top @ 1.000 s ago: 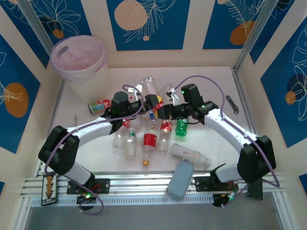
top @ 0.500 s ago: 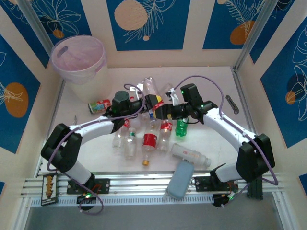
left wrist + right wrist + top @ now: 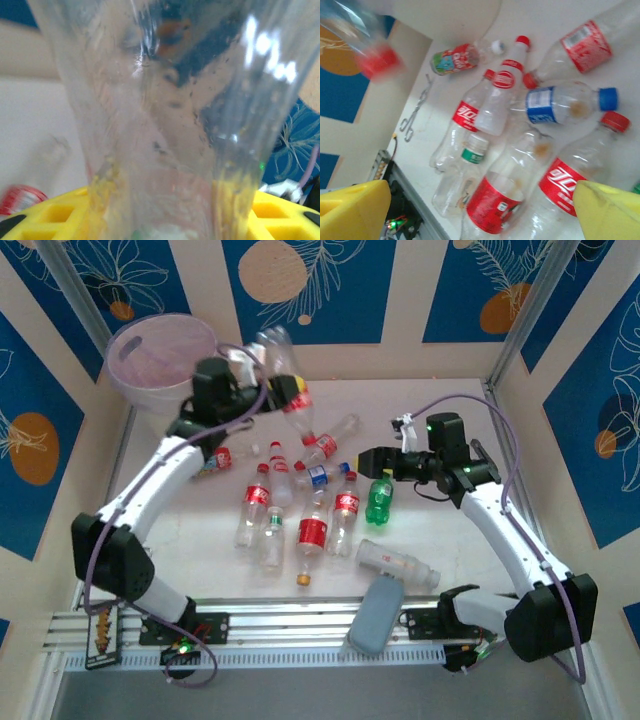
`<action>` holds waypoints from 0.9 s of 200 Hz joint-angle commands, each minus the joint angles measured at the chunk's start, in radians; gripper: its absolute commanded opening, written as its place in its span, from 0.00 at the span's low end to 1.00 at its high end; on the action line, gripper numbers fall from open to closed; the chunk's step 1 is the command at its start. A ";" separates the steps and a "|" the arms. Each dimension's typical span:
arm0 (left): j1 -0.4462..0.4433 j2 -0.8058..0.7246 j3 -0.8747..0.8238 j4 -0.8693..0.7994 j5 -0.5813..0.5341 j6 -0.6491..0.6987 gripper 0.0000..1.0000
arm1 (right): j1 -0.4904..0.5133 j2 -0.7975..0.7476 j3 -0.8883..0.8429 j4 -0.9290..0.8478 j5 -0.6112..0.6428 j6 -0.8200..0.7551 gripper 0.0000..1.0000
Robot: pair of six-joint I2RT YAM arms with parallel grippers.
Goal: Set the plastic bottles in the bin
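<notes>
Bottle (image 3: 272, 348), clear, clamped in left pincer (image 3: 277, 390) beside bin (image 3: 125, 340), right pincer (image 3: 366, 460) spread wide, empty

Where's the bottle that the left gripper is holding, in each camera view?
Top external: the held bottle is upper left of centre, in the left gripper, beside the bin.
Left wrist: its clear body spans the middle, between the yellow fingers.
Right wrist: blurred, top left.
Shared landmark: the multicolour-labelled bottle lying nearby, in the top and right wrist views.
</notes>
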 commanded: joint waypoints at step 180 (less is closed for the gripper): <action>0.532 0.335 0.564 -0.301 -0.407 0.383 0.00 | -0.052 0.029 -0.106 -0.109 0.153 -0.029 0.94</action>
